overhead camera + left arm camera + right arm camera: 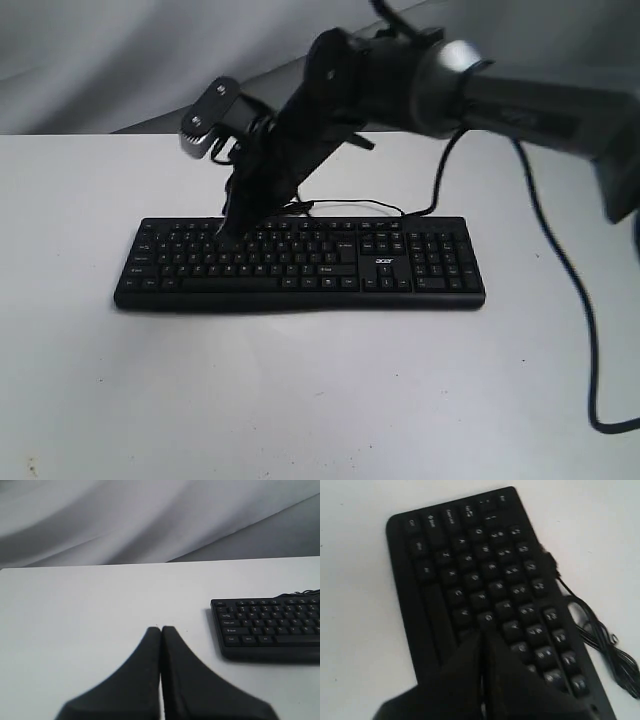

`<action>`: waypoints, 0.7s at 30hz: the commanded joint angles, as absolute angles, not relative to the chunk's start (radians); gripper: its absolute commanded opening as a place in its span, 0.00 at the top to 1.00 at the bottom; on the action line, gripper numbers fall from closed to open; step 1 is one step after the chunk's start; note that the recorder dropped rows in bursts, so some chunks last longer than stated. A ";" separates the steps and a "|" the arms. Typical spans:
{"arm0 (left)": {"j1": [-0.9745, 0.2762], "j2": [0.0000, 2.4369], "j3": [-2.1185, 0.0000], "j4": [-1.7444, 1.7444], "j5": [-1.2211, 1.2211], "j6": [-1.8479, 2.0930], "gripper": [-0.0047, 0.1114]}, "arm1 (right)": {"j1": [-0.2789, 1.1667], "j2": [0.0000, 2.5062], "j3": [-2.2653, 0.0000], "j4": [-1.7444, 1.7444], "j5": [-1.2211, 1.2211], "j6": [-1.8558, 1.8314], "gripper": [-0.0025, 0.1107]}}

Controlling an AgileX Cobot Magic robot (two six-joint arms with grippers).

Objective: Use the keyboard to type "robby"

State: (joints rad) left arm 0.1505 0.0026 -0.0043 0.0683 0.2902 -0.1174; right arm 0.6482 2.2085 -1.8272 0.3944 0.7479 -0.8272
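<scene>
Exterior view | keyboard flat on the bench | right hand pinched to one blunt tip, held above the letter keys, likely to poke one at a time | left hand pinched too, held clear off the keyboard's end.

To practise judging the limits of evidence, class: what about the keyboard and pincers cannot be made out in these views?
1. Key under the right pincer: blurred in the right wrist view, partly covered by the pincer; legends too small in the exterior view.
2. Keyboard: one end cut off by the left wrist view's edge.
3. Left pincer: not seen in the exterior view.
4. Cable: runs off the right wrist view's edge.
</scene>
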 commanded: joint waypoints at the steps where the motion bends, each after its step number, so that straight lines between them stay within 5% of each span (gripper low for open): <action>1: 0.152 0.000 0.000 0.060 0.286 -0.121 0.96 | 0.677 2.306 -1.937 0.399 0.754 -0.829 0.98; 21: 0.152 0.000 0.000 0.060 0.286 -0.121 0.96 | 0.679 2.578 -2.282 0.354 0.807 -0.745 0.98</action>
State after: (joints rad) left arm 0.1505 0.0026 -0.0043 0.0683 0.2902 -0.1174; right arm 0.6795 2.5775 -2.2676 0.3770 0.8012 -0.7615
